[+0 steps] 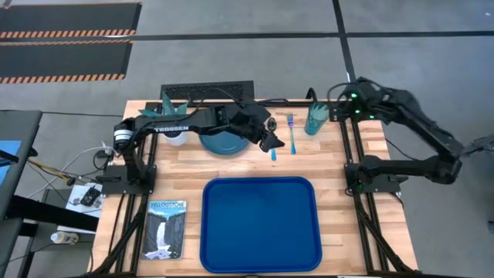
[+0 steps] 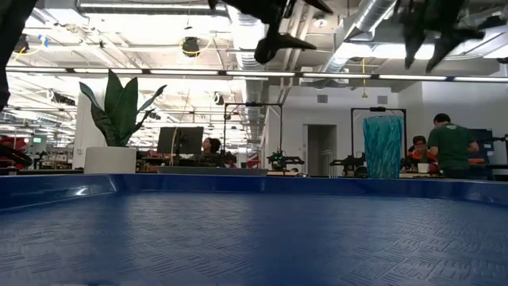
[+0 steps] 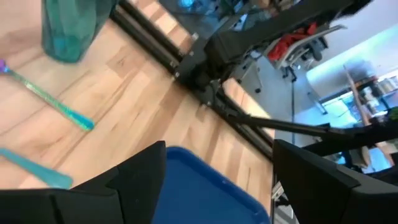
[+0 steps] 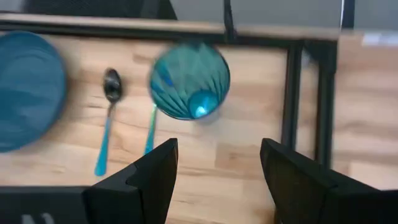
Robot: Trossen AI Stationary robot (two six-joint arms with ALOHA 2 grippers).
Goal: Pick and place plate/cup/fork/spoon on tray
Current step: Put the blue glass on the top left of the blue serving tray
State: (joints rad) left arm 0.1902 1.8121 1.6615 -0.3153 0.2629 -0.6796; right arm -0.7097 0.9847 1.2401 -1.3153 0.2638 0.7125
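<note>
The teal-blue plate (image 1: 222, 142) lies flat at the table's far middle, partly under my left arm. My left gripper (image 1: 268, 139) hangs open and empty above the spoon (image 1: 273, 153), whose handle it partly hides in the high view. The fork (image 1: 291, 133) lies to the spoon's right. The cup (image 1: 315, 120) stands upright further right. My right gripper (image 1: 345, 94) is open and empty, high up just right of the cup (image 4: 188, 79). The right wrist view shows the spoon (image 4: 109, 109) and plate (image 4: 25, 90). The blue tray (image 1: 260, 224) lies at the near middle.
A spiky plant in a white pot (image 1: 174, 123) stands at the far left beside the plate. A waterfall booklet (image 1: 166, 228) lies left of the tray. Dark frame rails (image 1: 351, 147) run along both table sides. Bare wood shows between the tray and the cutlery.
</note>
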